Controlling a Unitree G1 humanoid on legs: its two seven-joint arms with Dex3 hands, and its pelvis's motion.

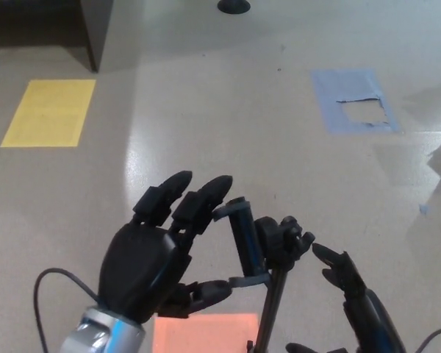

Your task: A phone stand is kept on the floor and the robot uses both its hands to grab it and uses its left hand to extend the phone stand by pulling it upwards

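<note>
Your left hand [151, 265] is sitting low in the head view, coming in from the bottom left with a cable [48, 283] looping off its wrist. Its two fingers [198, 202] are stretched out and spread, pointing up and right toward the phone stand [261, 250]. The thumb [209, 293] is reaching in from below, its tip touching or just short of the bottom edge of the stand's clamp. The hand is open and not gripping anything; I can't tell whether the fingertips are touching the clamp's top or just sitting beside it.

The phone stand is standing on the floor [228, 125] at bottom centre, between your two hands. Its clamp head is sitting upright, tilted slightly, with a black knob joint just to its right and the pole [268, 316] running down out of the picture.

Your right hand [353, 298] is coming in from the bottom right, fingers apart and pointing up-left toward the knob joint. It's near it, not touching, and holding nothing.

On the floor you're also seeing an orange patch [206, 332] under the stand, a yellow patch [50, 112] far left, and a blue patch [354, 99] with a torn centre at upper right. All are well apart from the hands.
</note>
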